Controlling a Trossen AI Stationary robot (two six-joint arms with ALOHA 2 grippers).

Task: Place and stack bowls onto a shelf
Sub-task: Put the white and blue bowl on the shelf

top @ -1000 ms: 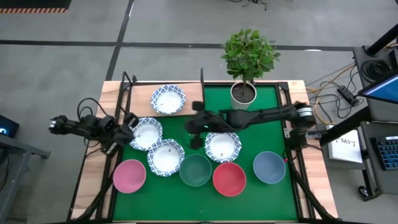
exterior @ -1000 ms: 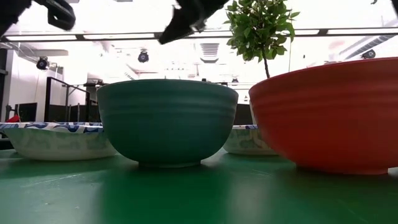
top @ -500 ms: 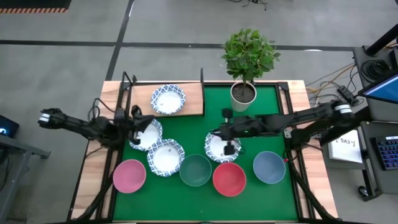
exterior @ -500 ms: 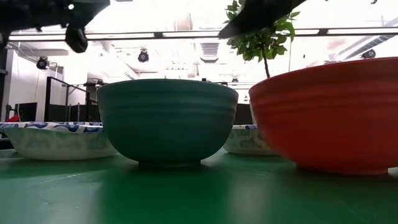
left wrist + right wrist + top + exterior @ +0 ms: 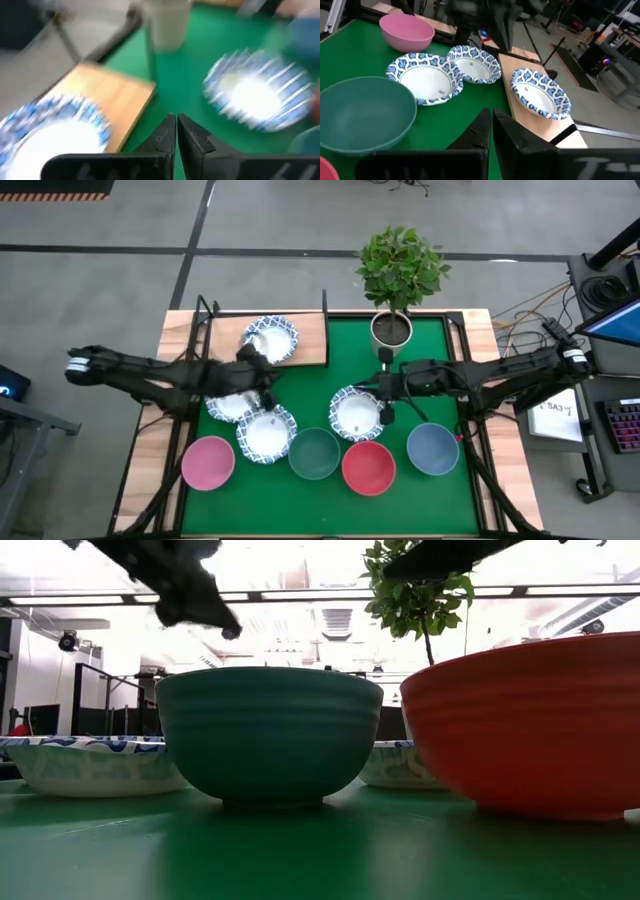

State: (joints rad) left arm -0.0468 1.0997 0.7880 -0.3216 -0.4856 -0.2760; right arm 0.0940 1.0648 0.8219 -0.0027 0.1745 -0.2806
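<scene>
Step, as judged: between placements; one white blue-rimmed bowl (image 5: 270, 338) already on flat light wooden shelf board (image 5: 306, 340), none stacked yet.

Right hand (image 5: 384, 402) fingers pressed together, empty, just beside white blue-patterned bowl (image 5: 356, 413) on green mat surface (image 5: 345, 370); arm raised, outstretched.

Left hand (image 5: 258, 372) fingers together, seemingly empty (wrist view blurred), beyond two patterned bowls (image 5: 266, 431), near shelf bowl.

Next move calls for opening over a rim.

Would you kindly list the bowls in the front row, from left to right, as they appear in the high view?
pink bowl → blue-rimmed white bowl → green bowl → red bowl → grey-blue bowl
</scene>
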